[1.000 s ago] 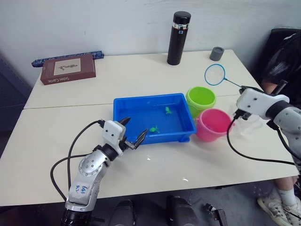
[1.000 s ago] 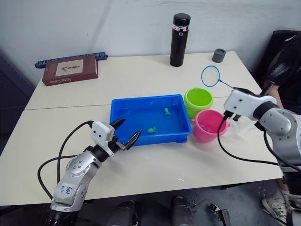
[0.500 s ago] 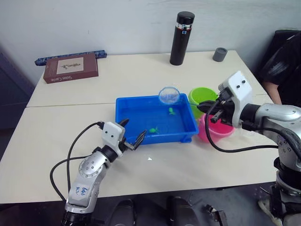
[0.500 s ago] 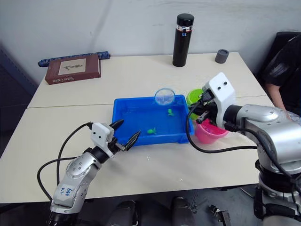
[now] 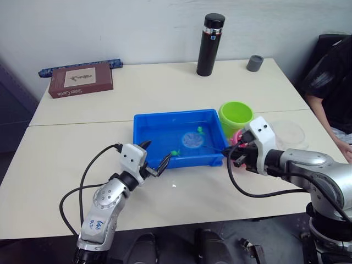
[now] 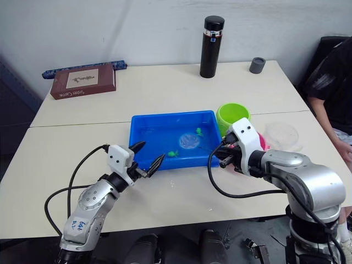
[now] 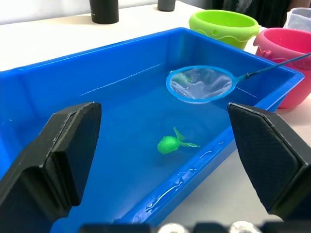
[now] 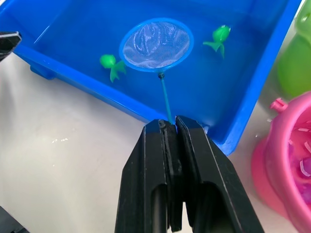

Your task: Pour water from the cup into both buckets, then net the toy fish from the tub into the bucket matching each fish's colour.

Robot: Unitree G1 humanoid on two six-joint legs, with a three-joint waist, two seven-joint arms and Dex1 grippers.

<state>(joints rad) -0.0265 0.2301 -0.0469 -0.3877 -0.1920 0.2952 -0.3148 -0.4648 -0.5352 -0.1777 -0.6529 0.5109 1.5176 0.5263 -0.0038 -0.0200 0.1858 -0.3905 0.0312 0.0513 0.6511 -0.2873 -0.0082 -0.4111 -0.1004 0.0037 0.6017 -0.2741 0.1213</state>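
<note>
Head camera, left eye view: pale tabletop [image 5: 165, 88]. Blue tub [image 5: 179, 137] at its centre, holding water. Net [image 5: 193, 138], hoop lying inside the tub, handle running out over the tub's right wall. Right gripper [image 5: 235, 157], just beside the tub's right front corner, fingers clamped on the net handle. Left gripper [image 5: 155, 160], at the tub's front left corner, fingers spread, nothing between them. Two green fish in the tub: one [image 5: 175, 152] near the front wall, one [image 5: 200, 130] just behind the hoop. Green bucket [image 5: 235, 117] to the right of the tub; pink bucket [image 5: 237, 136] in front of it, largely hidden behind the right gripper. Clear cup [image 5: 288, 133] further right, on the tabletop. Black flask [image 5: 210, 37] and small grey cap [image 5: 254, 62] toward the far edge. Brown book [image 5: 80, 80] at far left. A person's sleeve [image 5: 333, 82] at the right edge.

Left wrist view: two black fingers [image 7: 58, 155] set wide apart. Between them the tub interior, the hoop at the water, one green fish in front of it. Both buckets beyond the tub's far wall.

Right wrist view: black fingers [image 8: 204, 189] pressed together on the thin handle. Hoop lies flat between the two green fish, touching neither. Pink bucket beside the tub's corner, pale and pink bits inside it.
</note>
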